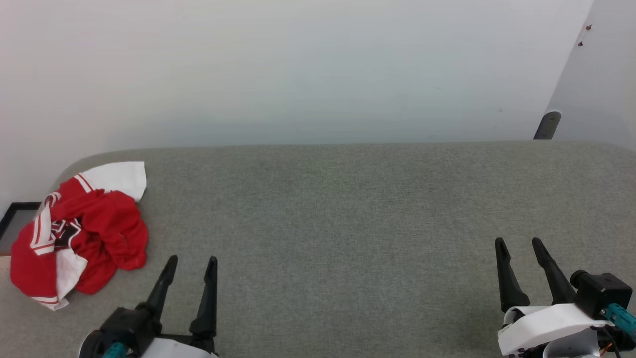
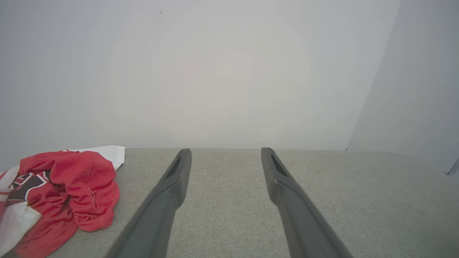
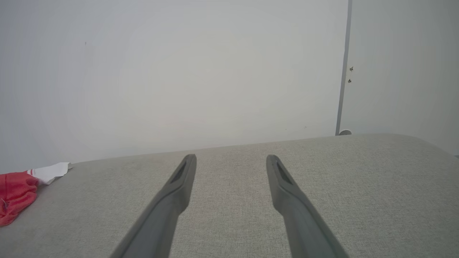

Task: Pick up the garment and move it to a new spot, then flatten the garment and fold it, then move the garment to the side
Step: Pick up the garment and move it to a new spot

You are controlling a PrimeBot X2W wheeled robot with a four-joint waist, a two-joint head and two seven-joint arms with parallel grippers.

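Left gripper and right gripper hover over the near edge of the grey pad, one toward each end, both with jaws spread wide and empty. Crumpled in a heap, the jersey lies at the pad's left end, touching neither gripper.

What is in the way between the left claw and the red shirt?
Nothing that shows. The shirt lies crumpled at the left end of the table. The left claw is open just to its right, not touching it. Between them there is only bare grey table.
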